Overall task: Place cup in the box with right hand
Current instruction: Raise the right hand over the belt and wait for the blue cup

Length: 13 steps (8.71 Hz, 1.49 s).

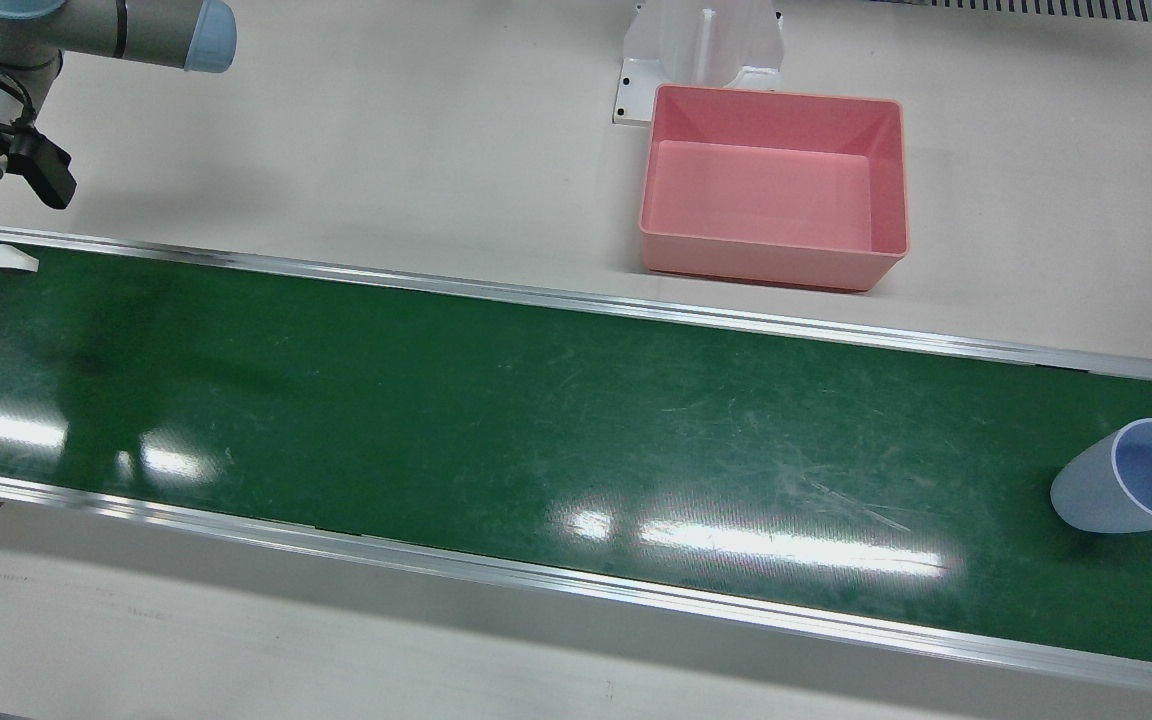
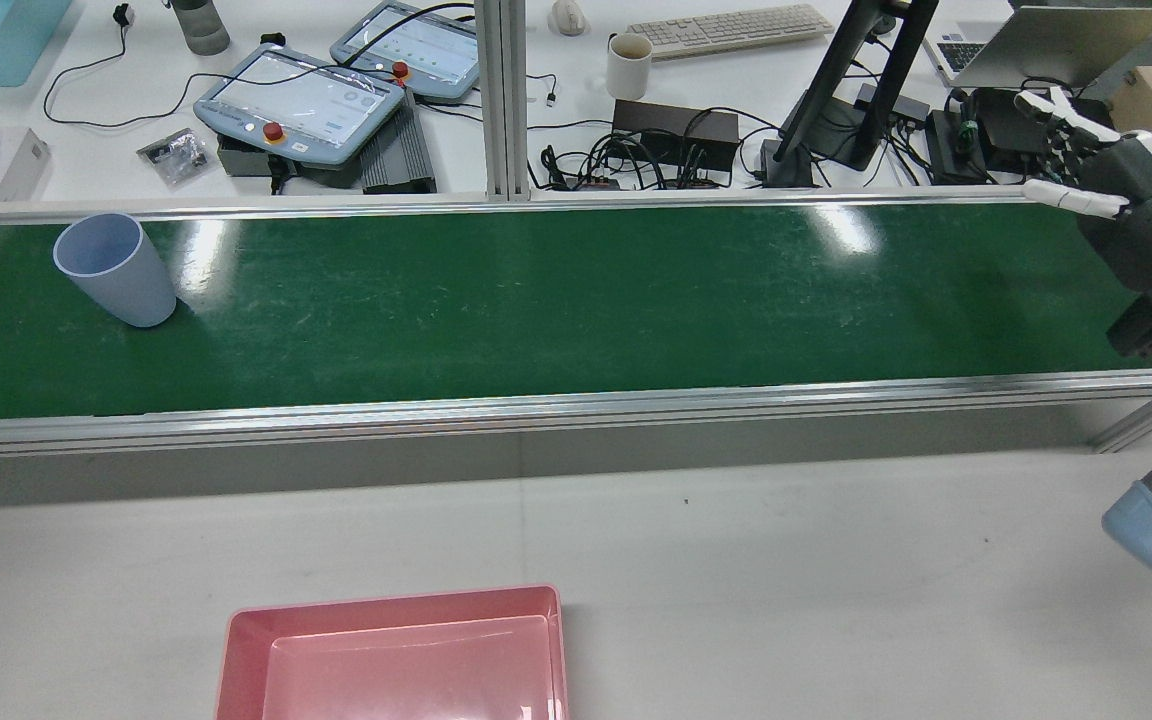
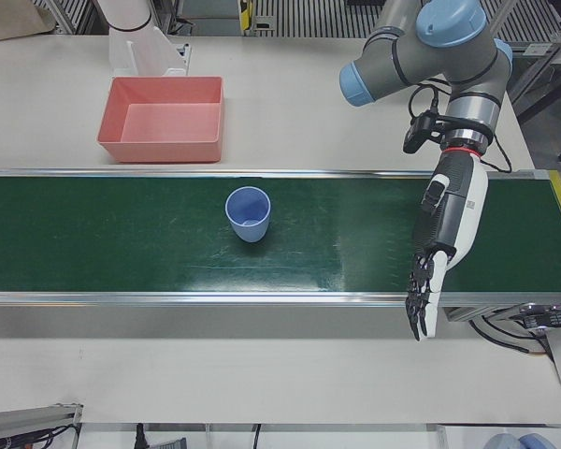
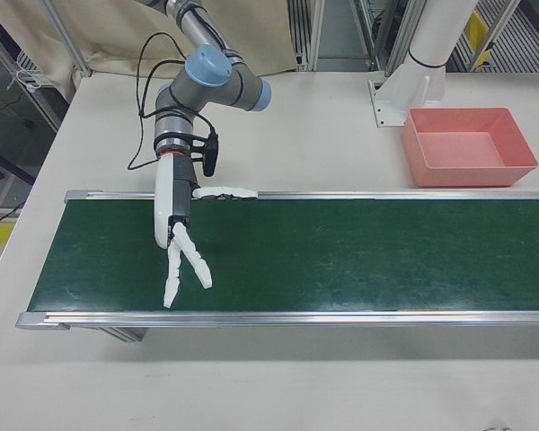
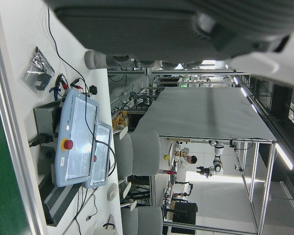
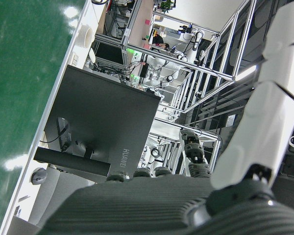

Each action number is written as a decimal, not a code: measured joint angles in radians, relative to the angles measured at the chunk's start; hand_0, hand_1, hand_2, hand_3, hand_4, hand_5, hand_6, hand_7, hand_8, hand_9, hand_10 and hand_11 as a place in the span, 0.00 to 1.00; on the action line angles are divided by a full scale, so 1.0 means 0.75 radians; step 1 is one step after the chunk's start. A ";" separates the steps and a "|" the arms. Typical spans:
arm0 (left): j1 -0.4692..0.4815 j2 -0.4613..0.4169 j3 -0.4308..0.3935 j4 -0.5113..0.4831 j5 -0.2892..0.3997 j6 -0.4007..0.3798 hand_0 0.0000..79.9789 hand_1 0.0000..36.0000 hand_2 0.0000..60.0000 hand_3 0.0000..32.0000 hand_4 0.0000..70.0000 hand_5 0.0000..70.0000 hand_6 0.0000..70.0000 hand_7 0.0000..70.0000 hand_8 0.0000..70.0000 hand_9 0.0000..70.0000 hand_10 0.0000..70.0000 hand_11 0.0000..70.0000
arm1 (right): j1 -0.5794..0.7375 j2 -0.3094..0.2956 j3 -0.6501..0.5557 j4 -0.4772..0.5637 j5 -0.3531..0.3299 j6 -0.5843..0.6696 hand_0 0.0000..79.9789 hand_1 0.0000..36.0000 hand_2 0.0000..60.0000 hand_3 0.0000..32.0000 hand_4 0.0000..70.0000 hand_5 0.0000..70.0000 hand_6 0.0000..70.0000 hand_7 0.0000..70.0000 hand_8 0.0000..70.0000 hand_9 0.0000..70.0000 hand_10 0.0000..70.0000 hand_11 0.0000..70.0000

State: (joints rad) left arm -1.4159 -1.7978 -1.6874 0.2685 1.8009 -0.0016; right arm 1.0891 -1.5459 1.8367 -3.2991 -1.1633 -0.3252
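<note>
Bare green belt (image 2: 576, 300) lies between the right hand (image 4: 181, 256) and the cup (image 2: 116, 270) (nothing stands on it); white bench (image 2: 736, 560) around the pink box (image 2: 396, 655) is unobstructed.

The front view looks almost straight down on the long green conveyor belt (image 1: 496, 420); the rear view faces forward across it from high behind. Both show the shallow pink plastic box (image 1: 774, 190) and pale blue plastic cup (image 2: 116, 270). Both hand views lie sideways.
</note>
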 measured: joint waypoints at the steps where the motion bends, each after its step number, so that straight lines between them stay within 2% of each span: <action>1: 0.000 0.000 0.000 0.000 0.000 0.000 0.00 0.00 0.00 0.00 0.00 0.00 0.00 0.00 0.00 0.00 0.00 0.00 | -0.001 0.000 -0.003 -0.001 -0.001 0.003 0.57 0.42 0.22 0.00 0.00 0.04 0.00 0.00 0.00 0.00 0.00 0.00; 4: 0.000 0.000 0.000 0.000 0.000 0.000 0.00 0.00 0.00 0.00 0.00 0.00 0.00 0.00 0.00 0.00 0.00 0.00 | -0.002 0.006 -0.008 -0.048 -0.010 0.057 0.57 0.48 0.34 0.00 0.00 0.04 0.01 0.00 0.00 0.00 0.00 0.00; 7: 0.000 0.000 0.000 0.000 0.000 0.000 0.00 0.00 0.00 0.00 0.00 0.00 0.00 0.00 0.00 0.00 0.00 0.00 | -0.004 0.019 -0.006 -0.118 -0.022 0.080 0.57 0.49 0.39 0.00 0.03 0.04 0.02 0.04 0.00 0.00 0.00 0.00; 12: 0.000 0.000 0.000 0.000 0.000 0.000 0.00 0.00 0.00 0.00 0.00 0.00 0.00 0.00 0.00 0.00 0.00 0.00 | -0.011 0.024 0.006 -0.134 -0.024 0.078 0.57 0.47 0.34 0.00 0.01 0.04 0.02 0.03 0.00 0.00 0.00 0.00; 13: 0.000 0.000 0.000 0.000 0.000 0.000 0.00 0.00 0.00 0.00 0.00 0.00 0.00 0.00 0.00 0.00 0.00 0.00 | -0.014 0.027 0.021 -0.140 -0.023 0.067 0.58 0.44 0.25 0.00 0.00 0.04 0.01 0.01 0.00 0.00 0.00 0.00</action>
State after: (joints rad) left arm -1.4158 -1.7978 -1.6874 0.2685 1.8009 -0.0015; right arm 1.0788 -1.5253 1.8524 -3.4041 -1.1808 -0.2746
